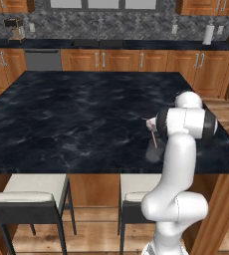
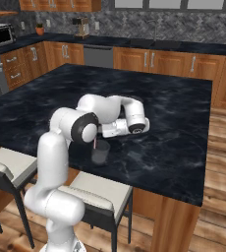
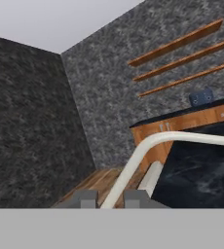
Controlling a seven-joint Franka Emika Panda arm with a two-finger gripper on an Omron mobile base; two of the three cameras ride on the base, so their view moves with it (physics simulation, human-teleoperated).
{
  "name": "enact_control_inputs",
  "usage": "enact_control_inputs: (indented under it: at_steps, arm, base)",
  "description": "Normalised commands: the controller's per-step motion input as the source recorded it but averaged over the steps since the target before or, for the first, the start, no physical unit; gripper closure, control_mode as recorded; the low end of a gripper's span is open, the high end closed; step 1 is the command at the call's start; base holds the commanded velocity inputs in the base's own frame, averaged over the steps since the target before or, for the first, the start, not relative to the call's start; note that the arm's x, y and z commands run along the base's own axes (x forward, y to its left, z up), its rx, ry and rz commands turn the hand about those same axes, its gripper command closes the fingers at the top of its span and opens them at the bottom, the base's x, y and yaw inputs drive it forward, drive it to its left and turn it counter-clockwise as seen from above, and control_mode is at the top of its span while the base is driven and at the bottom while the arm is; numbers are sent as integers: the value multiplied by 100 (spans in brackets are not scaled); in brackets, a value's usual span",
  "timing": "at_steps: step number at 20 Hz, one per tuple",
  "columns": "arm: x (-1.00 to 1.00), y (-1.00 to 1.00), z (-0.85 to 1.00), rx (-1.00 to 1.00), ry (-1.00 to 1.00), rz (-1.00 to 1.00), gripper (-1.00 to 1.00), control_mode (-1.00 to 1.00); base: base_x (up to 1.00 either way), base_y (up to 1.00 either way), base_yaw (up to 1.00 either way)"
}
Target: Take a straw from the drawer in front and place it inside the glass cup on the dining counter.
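Observation:
The glass cup (image 1: 154, 151) (image 2: 100, 152) stands on the black dining counter (image 1: 76, 114) (image 2: 174, 118), close to its near edge. The thin pinkish straw (image 1: 154, 138) (image 2: 95, 143) stands upright with its lower end inside the cup. My gripper (image 1: 149, 121) (image 3: 110, 199) reaches in sideways just above the cup, at the straw's top. Its fingertips sit close together with a thin pale rod between them in the hand view. In the right base view my own elbow hides the fingers. The drawer is out of view.
Two cushioned stools (image 1: 29, 191) (image 2: 98, 194) are tucked under the counter's near edge, below the cup. Wooden cabinets (image 1: 101, 60) and a black worktop run along the far wall. On it are a coffee machine (image 1: 16, 30), a paper towel roll (image 1: 208, 35) and a microwave (image 2: 0, 35).

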Motion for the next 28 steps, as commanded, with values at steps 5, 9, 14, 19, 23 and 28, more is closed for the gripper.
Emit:
enact_control_inputs:
  at_steps: [5, 9, 14, 19, 23, 28]
  arm:
    - [0, 0, 3, 5, -10, 7, 100, -100]
    - [0, 0, 4, 7, -11, 6, 100, -100]
    - [0, 0, 5, 8, -12, 6, 100, -100]
    - [0, 0, 7, 5, -13, 4, 100, -100]
    - [0, 0, 19, 3, -12, 2, 100, -100]
    - [-2, 0, 22, 3, -8, 0, 100, -100]
  base:
    - [0, 0, 0]
    - [0, 0, 0]
    - [0, 0, 0]
    - [0, 0, 0]
    - [0, 0, 0]
    - [0, 0, 0]
